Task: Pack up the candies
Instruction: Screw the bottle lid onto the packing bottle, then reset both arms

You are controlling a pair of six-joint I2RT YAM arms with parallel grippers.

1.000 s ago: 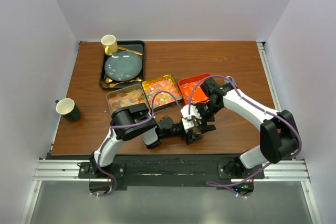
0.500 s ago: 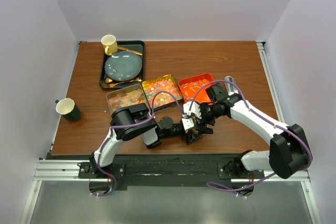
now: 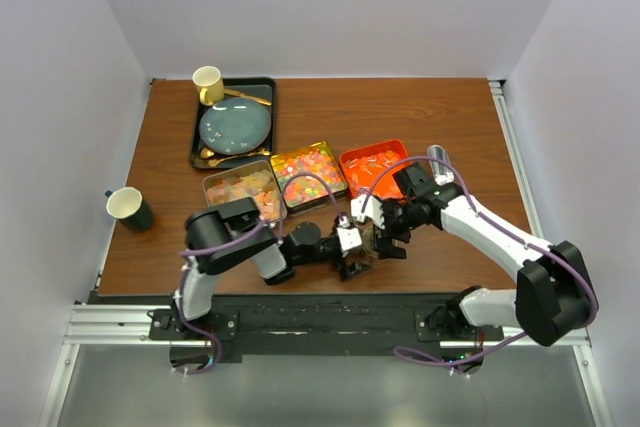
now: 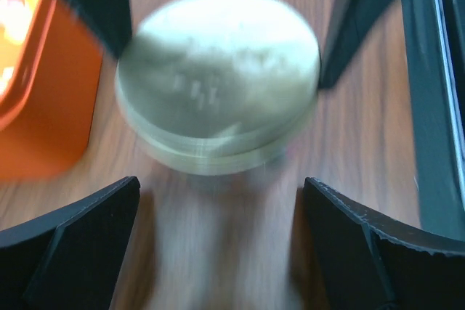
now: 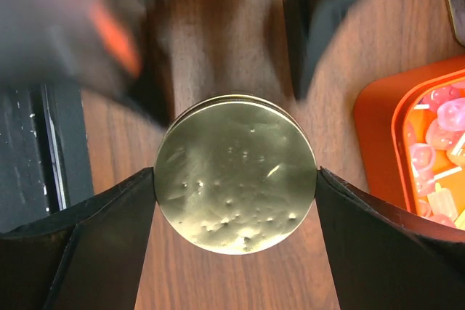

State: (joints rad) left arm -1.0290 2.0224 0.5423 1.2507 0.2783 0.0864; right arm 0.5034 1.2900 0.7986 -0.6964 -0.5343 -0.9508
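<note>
candies (image 3: 311,175): in three trays (image 5: 372,136), mid-table, far of grippers | tiny, light, loose, roll easily: scoop, don't pinch | right gripper (image 3: 380,235): clamped on lid (image 5: 236,172) | left gripper (image 4: 218,226): released

Tray (image 3: 271,107) sat far left on the bench (image 3: 420,117), plate (image 3: 235,127) on it, a cup (image 3: 207,82) at its far edge, second cup (image 3: 125,205) stood at the bench's left edge, three tins (image 3: 320,146) of candies (image 3: 305,177) ran in a row mid-bench, round lid (image 5: 236,172) lay just near of the right tin, clasped by the right end effector (image 5: 235,201), left end effector (image 4: 218,215) gaped just left of it.
</note>
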